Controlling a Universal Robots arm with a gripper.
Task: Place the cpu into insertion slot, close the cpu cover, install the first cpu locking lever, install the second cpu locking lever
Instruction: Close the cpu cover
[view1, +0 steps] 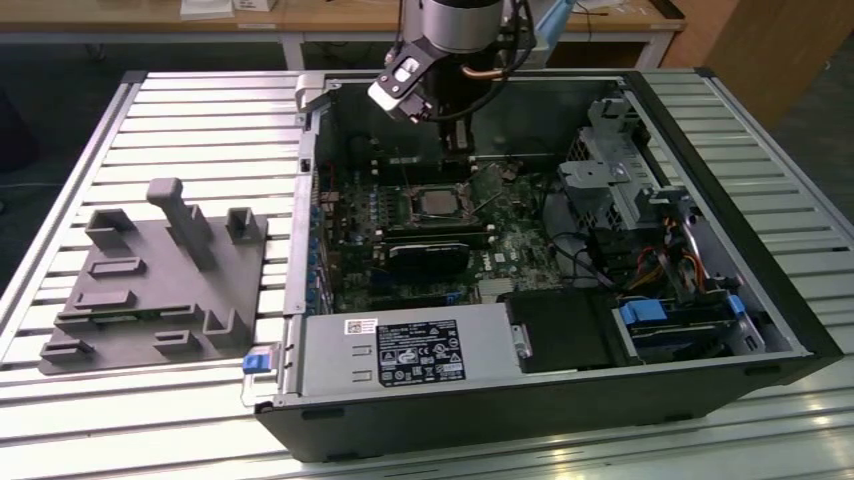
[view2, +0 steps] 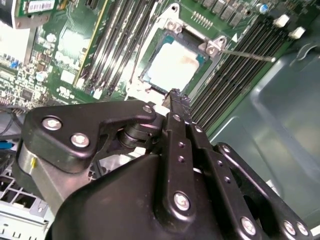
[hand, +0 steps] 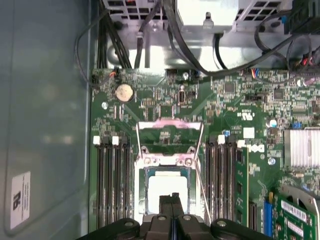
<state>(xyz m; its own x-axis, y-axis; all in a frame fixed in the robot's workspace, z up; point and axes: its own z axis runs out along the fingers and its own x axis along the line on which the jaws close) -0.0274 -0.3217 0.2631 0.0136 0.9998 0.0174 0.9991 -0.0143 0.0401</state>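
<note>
Because the gripper (hand: 172, 199) and its black linkage lie nearest the lens in both wrist views, they cut off the near edge of the cpu (hand: 167, 186) and of the insertion slot (hand: 139, 190). Whether the fingertips touch the chip cannot be told. The two fingers are pressed together along a thin seam, with nothing visible between them.

In the exterior view the arm (view1: 447, 30) descends from the upper edge into the open computer case (view1: 534, 420). Its gripper points straight down over the board, by the slot's far side.

The cpu lies flat in the insertion slot, pale metallic top upward and edges parallel to the silvery rim. Being square, it has no long axis. In the second wrist view the gripper (view2: 175, 96) ends at one edge of the cpu (view2: 175, 67).

Beyond the chip, the cpu cover (hand: 170, 123) is swung up off the slot, hinged at the side away from the fingers. Green board shows through its window.

A thin wire locking lever (view2: 247, 55) slants from a hinge corner out over the memory slots (hand: 112, 185).

Farther off sit a coin cell (hand: 124, 91) and dark cables (hand: 145, 30).

Outside the case, a grey fixture (view1: 154, 270) rests on the slatted table (view1: 200, 120).
</note>
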